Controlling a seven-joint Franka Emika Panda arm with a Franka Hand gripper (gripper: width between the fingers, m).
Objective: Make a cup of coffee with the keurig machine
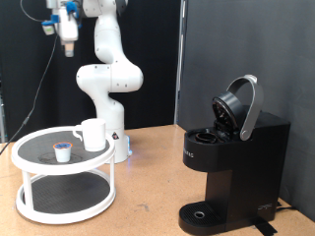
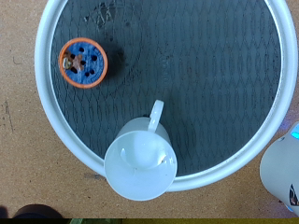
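Note:
The white mug (image 1: 94,134) stands upright on the top shelf of a round white two-tier stand (image 1: 30,147) at the exterior view's left. In the wrist view the mug (image 2: 140,163) is seen from above, empty, at the shelf's rim (image 2: 49,112). A small pod with a blue top (image 1: 63,150) (image 2: 82,63) sits on the same shelf, apart from the mug. The black keurig machine (image 1: 231,172) stands at the exterior view's right with its lid (image 1: 241,106) raised. My gripper (image 1: 69,41) hangs high above the stand, holding nothing. Its fingers do not show clearly in the wrist view.
The white robot arm's base (image 1: 110,88) stands just behind the stand; part of it shows in the wrist view (image 2: 282,173). The stand's lower shelf (image 1: 64,197) is bare. A brown table (image 1: 148,197) lies between the stand and the machine. Black curtains hang behind.

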